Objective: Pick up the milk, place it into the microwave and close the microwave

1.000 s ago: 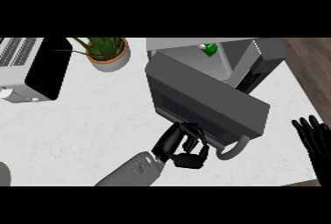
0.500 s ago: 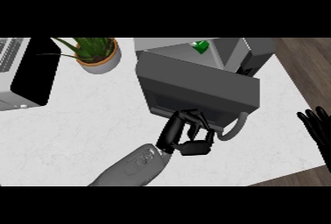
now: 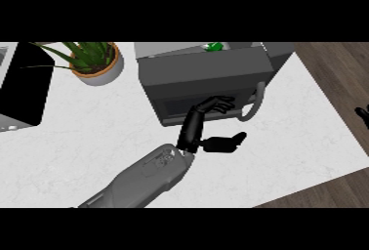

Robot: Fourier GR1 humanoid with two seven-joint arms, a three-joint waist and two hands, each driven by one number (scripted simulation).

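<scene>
The grey microwave (image 3: 279,50) stands at the counter's back, its dark door (image 3: 205,73) swung most of the way across the opening, with a pale curved handle (image 3: 253,103) on its right side. Over the door's top edge shows the green top of the milk (image 3: 214,47), which looks to be inside the cavity. My left hand (image 3: 207,113) reaches up from the lower middle. Its straight fingers rest against the door's lower front, the thumb spread out below. It holds nothing. Only a sliver of my right hand (image 3: 362,115) shows at the right edge.
A potted green plant (image 3: 96,59) stands left of the microwave. A black and white appliance (image 3: 24,84) fills the far left. The white marble counter (image 3: 86,132) ends at the right and lower right, where wooden floor (image 3: 335,73) shows.
The microwave door has swung further toward shut with my left hand against it. My right hand has slid almost out of the view at the right.
</scene>
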